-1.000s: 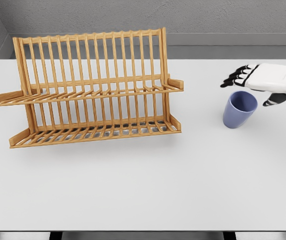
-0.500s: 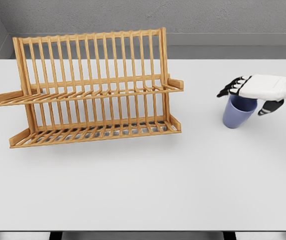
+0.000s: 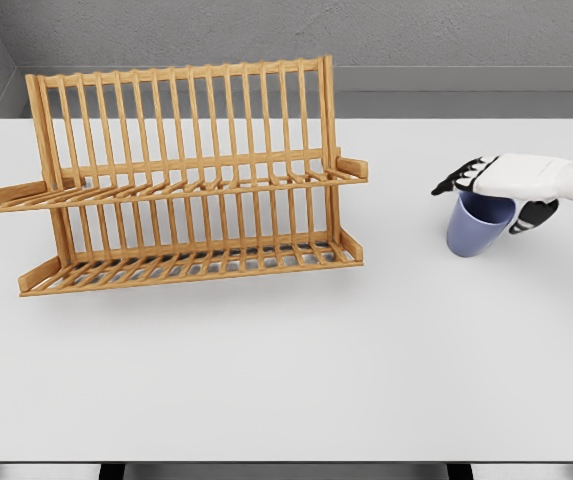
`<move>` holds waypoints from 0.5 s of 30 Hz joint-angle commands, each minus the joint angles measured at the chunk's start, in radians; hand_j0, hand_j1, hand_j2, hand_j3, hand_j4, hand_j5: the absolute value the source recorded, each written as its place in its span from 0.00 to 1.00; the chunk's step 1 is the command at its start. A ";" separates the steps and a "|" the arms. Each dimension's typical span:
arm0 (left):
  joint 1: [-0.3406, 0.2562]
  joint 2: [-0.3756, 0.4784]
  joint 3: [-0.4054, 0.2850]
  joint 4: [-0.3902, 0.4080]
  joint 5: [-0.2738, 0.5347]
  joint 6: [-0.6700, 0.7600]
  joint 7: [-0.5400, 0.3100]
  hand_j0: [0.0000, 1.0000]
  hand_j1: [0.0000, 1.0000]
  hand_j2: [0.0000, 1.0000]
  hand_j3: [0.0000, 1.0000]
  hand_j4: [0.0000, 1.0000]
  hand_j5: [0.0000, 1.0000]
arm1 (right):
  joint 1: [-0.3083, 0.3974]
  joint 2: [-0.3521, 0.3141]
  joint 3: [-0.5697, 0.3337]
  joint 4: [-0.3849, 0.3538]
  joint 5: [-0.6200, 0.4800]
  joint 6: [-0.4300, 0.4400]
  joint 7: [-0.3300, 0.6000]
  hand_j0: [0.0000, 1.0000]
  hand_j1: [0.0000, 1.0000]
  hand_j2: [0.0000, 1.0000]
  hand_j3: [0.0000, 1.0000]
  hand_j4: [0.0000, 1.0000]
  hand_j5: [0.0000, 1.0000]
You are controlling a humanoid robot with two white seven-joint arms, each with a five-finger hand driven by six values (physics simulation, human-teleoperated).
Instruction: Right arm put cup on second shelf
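At the left we see the rack, a wooden two-tier frame standing on the white table, both tiers bare. It has not shifted over the last second.

Moving right, well apart from the rack, the cup stands upright on the table near the right edge. It is a plain blue-violet tumbler, wider at the mouth than at the base, with no handle that we can make out and nothing visible inside.

Over its mouth lies the right hand. A second ago it hovered higher and further right, fingers spread; since then it has dropped and slid left, so the palm now covers the rim and the thumb sits at the cup's right side. The fingers reach out past the rim, still extended, not wrapped. We judge the grasp not yet made: the hand is slack and holds nothing, and the cup has not moved.

The left arm does not show.
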 commanded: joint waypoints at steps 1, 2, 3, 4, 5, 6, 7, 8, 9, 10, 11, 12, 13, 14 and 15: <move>0.002 0.000 0.000 0.001 0.000 0.000 0.000 1.00 1.00 1.00 1.00 1.00 1.00 | 0.000 0.007 0.001 0.009 -0.005 0.003 0.000 1.00 1.00 1.00 1.00 1.00 1.00; 0.002 0.000 0.000 0.000 0.000 0.000 0.000 1.00 1.00 1.00 1.00 1.00 1.00 | -0.003 0.010 0.001 0.009 -0.005 0.003 0.000 1.00 1.00 1.00 1.00 1.00 1.00; 0.002 0.000 0.000 0.000 0.000 0.000 0.000 1.00 1.00 1.00 1.00 1.00 1.00 | -0.005 0.010 0.001 0.009 -0.005 0.003 0.000 1.00 1.00 1.00 1.00 1.00 1.00; 0.002 0.000 0.000 0.001 0.000 0.000 0.000 1.00 1.00 1.00 1.00 1.00 1.00 | -0.006 0.010 0.001 0.007 -0.005 0.003 0.000 1.00 1.00 1.00 1.00 1.00 1.00; 0.002 0.000 0.000 0.000 0.000 0.000 0.000 1.00 1.00 1.00 1.00 1.00 1.00 | -0.006 0.010 0.001 0.009 -0.005 0.003 0.000 1.00 1.00 1.00 1.00 1.00 1.00; 0.000 0.000 0.000 0.000 0.000 0.000 0.000 1.00 1.00 1.00 1.00 1.00 1.00 | -0.006 0.010 0.001 0.012 -0.005 0.003 0.000 1.00 1.00 1.00 1.00 1.00 1.00; 0.002 0.000 0.000 0.000 0.000 0.000 0.000 1.00 1.00 1.00 1.00 1.00 1.00 | -0.006 0.010 0.001 0.019 -0.005 0.003 0.000 1.00 1.00 1.00 1.00 1.00 1.00; 0.002 0.000 0.000 0.000 0.000 0.000 0.000 1.00 1.00 1.00 1.00 1.00 1.00 | -0.006 0.012 0.001 0.021 -0.005 0.003 0.000 0.81 0.81 0.81 0.81 0.81 0.81; 0.002 0.000 0.000 0.000 0.000 0.000 0.000 1.00 1.00 1.00 1.00 1.00 1.00 | -0.006 0.012 0.002 0.021 -0.005 0.003 0.000 0.71 0.71 0.71 0.71 0.71 0.71; 0.002 0.000 0.000 0.000 0.000 0.000 0.000 1.00 1.00 1.00 1.00 1.00 1.00 | -0.006 0.013 0.004 0.021 -0.005 0.003 0.000 0.66 0.66 0.66 0.66 0.66 0.66; 0.002 0.000 0.000 0.000 0.000 0.000 0.000 1.00 1.00 1.00 1.00 1.00 1.00 | -0.006 0.013 0.007 0.021 -0.005 0.003 0.000 0.64 0.64 0.64 0.64 0.64 0.64; 0.002 0.000 0.000 0.000 0.000 0.000 0.000 1.00 1.00 1.00 1.00 1.00 1.00 | -0.006 0.013 0.007 0.021 -0.005 0.003 0.000 0.64 0.64 0.64 0.64 0.64 0.64; 0.002 0.000 0.000 0.000 0.000 0.000 0.000 1.00 1.00 1.00 1.00 1.00 1.00 | -0.006 0.013 0.005 0.019 -0.005 0.003 0.000 0.64 0.64 0.64 0.64 0.64 0.64; 0.002 0.000 0.000 0.000 0.000 0.000 0.000 1.00 1.00 1.00 1.00 1.00 1.00 | -0.008 0.013 0.005 0.019 -0.005 0.003 0.000 0.64 0.64 0.64 0.64 0.64 0.64; 0.002 0.000 0.000 0.000 0.000 0.000 0.000 1.00 1.00 1.00 1.00 1.00 1.00 | -0.012 0.013 0.005 0.019 -0.006 0.003 0.000 0.64 0.64 0.64 0.64 0.64 0.64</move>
